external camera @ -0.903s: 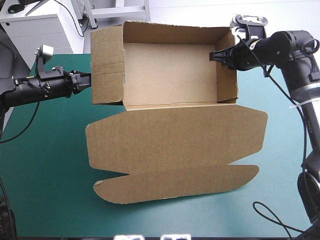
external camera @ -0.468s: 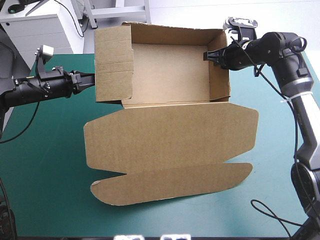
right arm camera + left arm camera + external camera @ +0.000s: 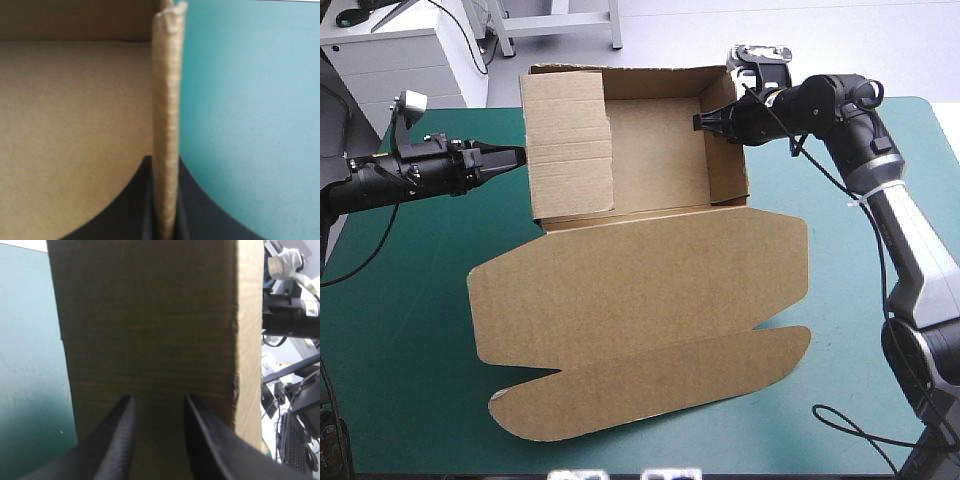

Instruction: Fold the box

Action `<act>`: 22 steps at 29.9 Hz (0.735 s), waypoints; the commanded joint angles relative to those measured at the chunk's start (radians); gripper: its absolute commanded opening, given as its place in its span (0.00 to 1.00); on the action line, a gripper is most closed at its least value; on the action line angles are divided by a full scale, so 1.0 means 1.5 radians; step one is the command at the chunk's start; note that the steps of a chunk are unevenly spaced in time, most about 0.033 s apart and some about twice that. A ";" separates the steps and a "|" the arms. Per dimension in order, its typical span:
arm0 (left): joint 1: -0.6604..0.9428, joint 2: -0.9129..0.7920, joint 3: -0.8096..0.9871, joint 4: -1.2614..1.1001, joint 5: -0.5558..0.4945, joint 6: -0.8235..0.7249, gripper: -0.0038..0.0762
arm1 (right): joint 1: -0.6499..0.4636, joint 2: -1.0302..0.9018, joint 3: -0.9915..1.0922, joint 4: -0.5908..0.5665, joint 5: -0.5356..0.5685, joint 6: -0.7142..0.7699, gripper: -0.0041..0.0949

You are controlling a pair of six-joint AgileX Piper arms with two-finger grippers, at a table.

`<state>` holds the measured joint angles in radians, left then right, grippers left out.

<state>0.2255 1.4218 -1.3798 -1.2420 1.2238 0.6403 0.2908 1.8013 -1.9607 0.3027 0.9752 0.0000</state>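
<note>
Right black fin-fingered claw [image 3: 706, 122] is pinched on the right wall of the brown cardboard box [image 3: 650, 270], an open tray at the middle of the teal-green table [image 3: 400, 330], lid laid flat. Left claw [image 3: 518, 156] is spread, tips at the left flap. Risk: the tray could be skewed, or the pinched wall lost, if that flap is pushed unevenly.

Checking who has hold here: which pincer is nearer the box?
Right. The right pincer is shut on the box's right wall; the left pincer is open, just outside its left wall.
</note>
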 commanded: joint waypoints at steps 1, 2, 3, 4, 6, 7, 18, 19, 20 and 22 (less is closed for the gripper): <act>-0.001 -0.024 -0.016 -0.050 0.045 0.001 0.51 | -0.001 -0.032 -0.019 0.013 -0.048 0.004 0.03; -0.001 -0.024 -0.016 -0.050 0.045 0.000 0.53 | -0.001 -0.032 -0.019 0.013 -0.050 0.004 0.03; -0.002 -0.024 -0.016 -0.050 0.045 -0.001 0.55 | -0.001 -0.031 -0.019 0.013 -0.050 0.004 0.03; -0.006 -0.024 -0.016 -0.050 0.045 -0.001 0.56 | -0.001 -0.030 -0.019 0.013 -0.051 0.004 0.03; -0.016 -0.024 -0.016 -0.049 0.045 -0.001 0.58 | -0.001 -0.027 -0.019 0.013 -0.054 0.005 0.03; -0.024 -0.024 -0.016 -0.047 0.045 -0.001 0.58 | -0.001 -0.025 -0.019 0.014 -0.054 0.005 0.03; -0.067 -0.024 -0.016 0.086 0.005 -0.084 0.58 | 0.060 -0.020 -0.019 -0.024 -0.074 0.006 0.05; -0.067 -0.024 -0.016 0.100 0.002 -0.094 0.58 | 0.066 -0.020 -0.019 -0.041 -0.072 0.011 0.05; -0.067 -0.024 -0.016 0.115 -0.001 -0.105 0.58 | 0.074 -0.020 -0.019 -0.060 -0.071 0.020 0.05; -0.069 -0.024 -0.016 0.149 -0.006 -0.124 0.58 | 0.088 -0.020 -0.019 -0.081 -0.067 0.024 0.05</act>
<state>0.1348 1.4201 -1.3798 -1.0092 1.2273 0.5020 0.3914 1.8240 -1.9607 0.1716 0.9356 0.0114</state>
